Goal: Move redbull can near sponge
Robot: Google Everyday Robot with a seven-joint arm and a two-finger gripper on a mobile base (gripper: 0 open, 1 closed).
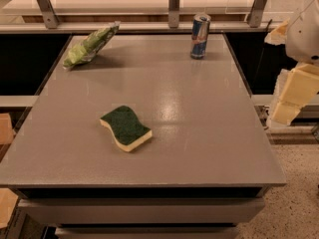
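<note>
The gripper (293, 97) hangs at the view's right edge, below the white arm (306, 29).

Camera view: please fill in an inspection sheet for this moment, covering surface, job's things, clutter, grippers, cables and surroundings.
Surface: grey table, flat, with a glare patch near the middle.
Job's things: redbull can upright near the far edge, right of centre; sponge flat, green side up, left of centre towards the front, well apart from the can.
Clutter: green snack bag at the far left corner.
Grippers: gripper off the table's right edge, holding nothing, clear of the can.
Cables: nothing seen.
Surroundings: metal rail with posts behind the table; speckled floor at lower right.
</note>
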